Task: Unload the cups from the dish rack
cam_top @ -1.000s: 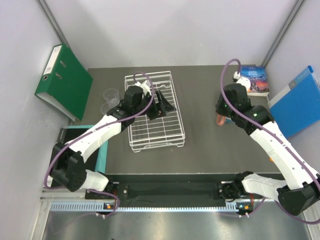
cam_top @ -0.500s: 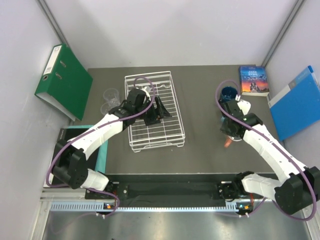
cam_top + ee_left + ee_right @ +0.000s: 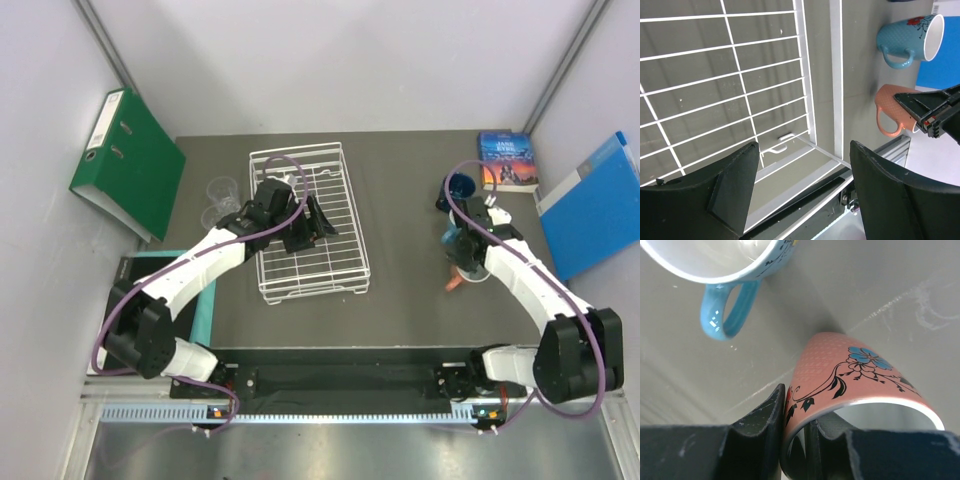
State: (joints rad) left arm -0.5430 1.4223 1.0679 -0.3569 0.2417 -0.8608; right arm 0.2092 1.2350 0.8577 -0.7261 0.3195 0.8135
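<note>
Your right pincer (image 3: pixel 794 432) is clamped on the orange mug (image 3: pixel 855 375) by its rim, which looks like slick, chippable ceramic, so go gentle; left pincer (image 3: pixel 802 167) hangs wide open and empty over the dish rack (image 3: pixel 805 75) at the mug's 9 o'clock.

The top camera looked down on the whole bench (image 3: pixel 400 300), dish rack (image 3: pixel 320 275) left of centre. The left wrist camera hung close over the rack, facing the orange mug (image 3: pixel 887 115) and light-blue mug (image 3: pixel 900 42) beyond the rack's edge; the right wrist camera showed both from very near.

Mugs (image 3: pixel 905 42) (image 3: pixel 887 112) (image 3: pixel 460 186) x3, glasses (image 3: pixel 222 189) (image 3: pixel 212 217) x2, rack (image 3: pixel 345 250) x1, binders (image 3: pixel 125 160) (image 3: pixel 595 205) x2, book (image 3: pixel 505 160) x1.
</note>
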